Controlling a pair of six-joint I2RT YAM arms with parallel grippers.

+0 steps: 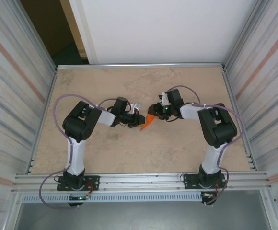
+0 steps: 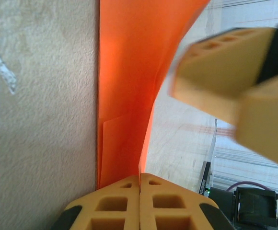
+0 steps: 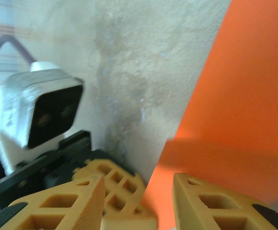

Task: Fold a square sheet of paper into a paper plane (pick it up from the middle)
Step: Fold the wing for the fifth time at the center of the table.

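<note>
The orange sheet of paper (image 1: 147, 123) hangs over the middle of the table, folded into a narrow pointed shape. My left gripper (image 1: 140, 118) is shut on it. In the left wrist view the paper (image 2: 129, 72) rises from the closed tips of that gripper (image 2: 140, 175), with a second layer showing near its left edge. My right gripper (image 1: 153, 111) faces it from the right, open. In the right wrist view that gripper (image 3: 138, 178) has its jaws apart, the paper's (image 3: 235, 105) edge runs down between them, and the left gripper's fingers (image 3: 115, 184) are just beyond.
The tan table (image 1: 144, 153) is walled by pale striped panels (image 1: 14, 86) on both sides, with an aluminium rail (image 1: 139, 181) along the near edge. The left wrist's camera housing (image 3: 43, 110) sits close to my right gripper's fingers (image 2: 215, 72).
</note>
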